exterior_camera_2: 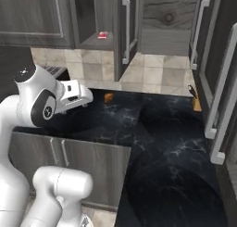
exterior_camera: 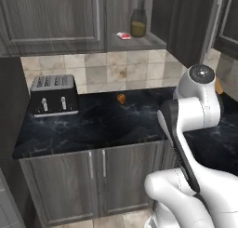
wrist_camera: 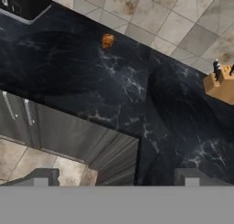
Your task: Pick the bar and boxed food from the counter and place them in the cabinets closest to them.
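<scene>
While nothing is gripped, the tool [wrist_camera: 116, 181] is held wide apart above the desk [wrist_camera: 114, 86]. One bar [exterior_camera: 123, 36], one jar [exterior_camera: 138, 23], one toaster [exterior_camera: 53, 95] and one pastry [wrist_camera: 108, 40] are counted.

Black veined counter [exterior_camera: 93, 124] with toaster [exterior_camera: 53, 95], pastry lump [exterior_camera: 121, 98] (knife block [wrist_camera: 222, 83] cornerward)

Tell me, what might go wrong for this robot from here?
The open cabinet door juts out over the counter, so the raised arm could clip it when it swings. The bar lies toward the back of the cabinet shelf, beside a jar, and a careless reach could knock either one. The open gripper holds nothing, and the small pastry could be grabbed by mistake.
</scene>
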### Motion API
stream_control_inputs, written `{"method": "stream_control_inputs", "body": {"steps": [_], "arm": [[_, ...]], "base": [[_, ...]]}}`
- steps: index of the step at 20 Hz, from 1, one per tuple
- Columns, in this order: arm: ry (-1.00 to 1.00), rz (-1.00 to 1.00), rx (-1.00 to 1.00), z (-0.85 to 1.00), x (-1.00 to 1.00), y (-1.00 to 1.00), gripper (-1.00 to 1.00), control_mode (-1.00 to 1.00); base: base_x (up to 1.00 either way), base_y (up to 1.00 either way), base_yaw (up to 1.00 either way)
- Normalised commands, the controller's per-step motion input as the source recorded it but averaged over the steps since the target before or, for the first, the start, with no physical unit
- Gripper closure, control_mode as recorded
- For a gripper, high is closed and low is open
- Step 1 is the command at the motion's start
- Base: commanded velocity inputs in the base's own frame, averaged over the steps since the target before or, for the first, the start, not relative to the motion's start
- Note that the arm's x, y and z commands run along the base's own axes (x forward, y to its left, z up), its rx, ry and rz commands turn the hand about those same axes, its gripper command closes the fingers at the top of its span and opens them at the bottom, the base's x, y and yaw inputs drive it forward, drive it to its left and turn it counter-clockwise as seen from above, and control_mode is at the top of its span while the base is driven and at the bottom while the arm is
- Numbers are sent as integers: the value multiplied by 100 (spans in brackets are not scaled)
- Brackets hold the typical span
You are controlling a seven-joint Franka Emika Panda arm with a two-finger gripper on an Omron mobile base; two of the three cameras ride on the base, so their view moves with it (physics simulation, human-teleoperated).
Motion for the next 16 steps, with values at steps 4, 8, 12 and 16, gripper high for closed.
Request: {"method": "stream_control_inputs", "body": {"steps": [4, 8, 12, 16], "arm": [[0, 0, 0, 0, 0, 0, -100, 100], [0, 0, 0, 0, 0, 0, -100, 100], [0, 0, 0, 0, 0, 0, -100, 100], [0, 0, 0, 0, 0, 0, -100, 100]], "base": [[-49, -2, 0], [-46, 0, 0], [-51, 0, 0], [-45, 0, 0]]}}
